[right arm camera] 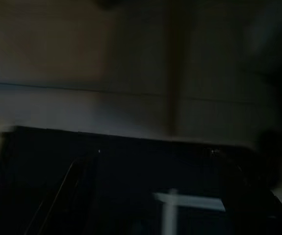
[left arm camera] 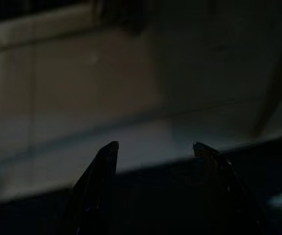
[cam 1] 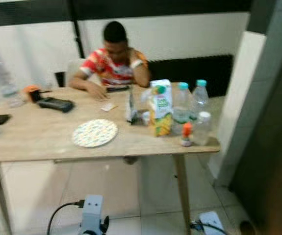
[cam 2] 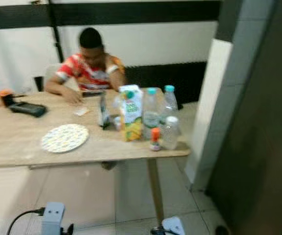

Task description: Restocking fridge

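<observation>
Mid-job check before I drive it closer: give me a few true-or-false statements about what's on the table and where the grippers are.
1. The juice carton stands upright near the table's right end. True.
2. The patterned plate holds a sandwich. False: nothing is seen on it.
3. Clear bottles with teal caps stand just beside the carton. True.
4. The left gripper is clamped on a bottle. False: its fingers are apart with nothing between them, over dim floor.
5. A person sits at the table's far side. True.
6. The small orange-capped bottle lies on the floor. False: it stands on the table near the front edge.
</observation>
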